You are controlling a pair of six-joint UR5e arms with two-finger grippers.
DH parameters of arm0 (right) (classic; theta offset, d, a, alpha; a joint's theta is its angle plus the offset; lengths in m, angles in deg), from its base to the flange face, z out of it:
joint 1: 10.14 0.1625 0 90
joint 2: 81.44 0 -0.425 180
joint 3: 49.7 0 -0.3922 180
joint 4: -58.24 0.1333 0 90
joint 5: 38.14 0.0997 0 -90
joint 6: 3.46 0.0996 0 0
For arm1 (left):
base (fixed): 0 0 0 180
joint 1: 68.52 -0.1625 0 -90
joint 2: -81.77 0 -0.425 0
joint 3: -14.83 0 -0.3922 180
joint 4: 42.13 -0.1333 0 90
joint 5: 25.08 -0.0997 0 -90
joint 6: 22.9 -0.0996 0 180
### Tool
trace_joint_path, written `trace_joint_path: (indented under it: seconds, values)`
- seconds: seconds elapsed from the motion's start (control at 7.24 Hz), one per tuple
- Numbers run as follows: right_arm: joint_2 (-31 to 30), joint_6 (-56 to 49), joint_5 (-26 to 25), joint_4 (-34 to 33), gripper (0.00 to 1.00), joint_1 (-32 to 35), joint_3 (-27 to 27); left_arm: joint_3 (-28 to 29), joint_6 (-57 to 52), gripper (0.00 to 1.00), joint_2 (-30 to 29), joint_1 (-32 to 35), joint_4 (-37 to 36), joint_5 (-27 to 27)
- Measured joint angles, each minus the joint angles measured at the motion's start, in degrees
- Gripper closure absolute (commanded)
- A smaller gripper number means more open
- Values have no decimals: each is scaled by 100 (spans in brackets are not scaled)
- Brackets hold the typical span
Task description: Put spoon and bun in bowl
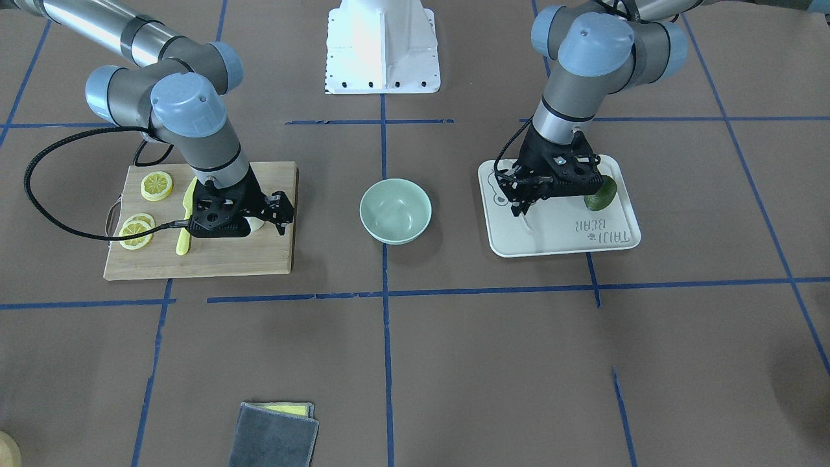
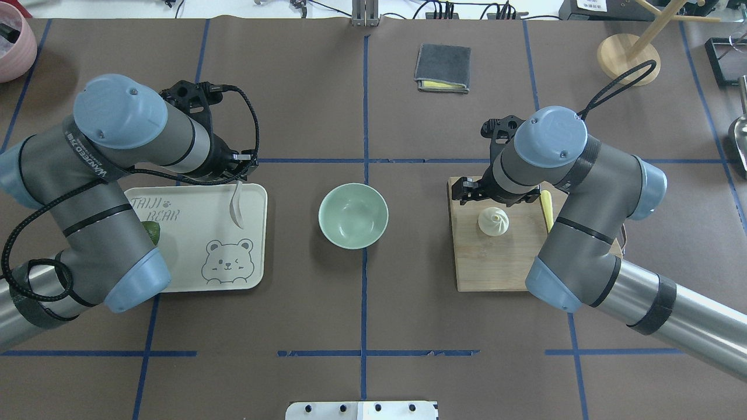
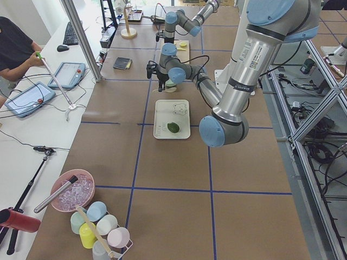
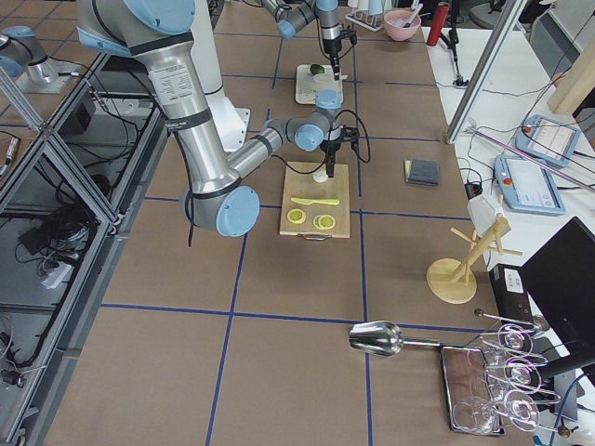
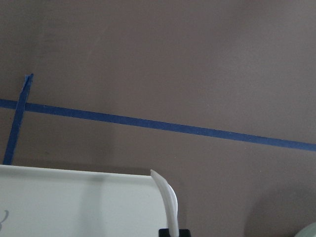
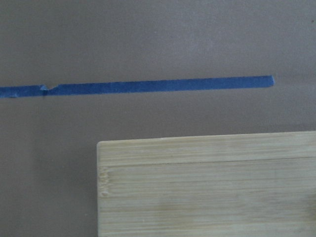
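Brown worktop [image 1: 454,363] with blue tape lines. Front view: left tool [image 1: 522,209] pinches the spoon [image 1: 529,225] over the tray [image 1: 564,246], well apart from the bowl [image 1: 395,211]. Small grip, so I'd guess it could swing or slip on the way. Overhead: right tool [image 2: 464,191] looks spread and empty. The bun [image 2: 494,221] sits on the board [image 2: 496,268] just beside it, not inside its gap, so closing now would likely miss or nudge it. Right wrist: board, worktop and tape, no bun.
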Motion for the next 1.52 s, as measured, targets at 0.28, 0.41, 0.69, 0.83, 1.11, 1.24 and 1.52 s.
trace_joint_path:
  seconds: [0.28,0.41,0.69,0.83,1.11,1.24,1.52]
  values:
    - [-155,10,141,-22,34,2,-75,35,84,100,-101,1,23,0]
    - [-205,11,171,-27,91,2,-92,66,121,100,-167,2,29,0]
    - [-228,6,228,-29,100,3,-95,258,150,100,-361,2,43,0]
    - [-224,4,307,-26,100,10,-105,338,162,100,-452,5,48,-2]
    - [-222,9,386,-28,100,22,-152,595,838,100,-640,-2,438,-10]
    - [-221,11,397,-30,100,39,-175,940,1412,100,-817,-16,925,-19]
    - [-211,4,480,-96,100,170,-288,1510,1987,100,-1189,-54,1535,-38]
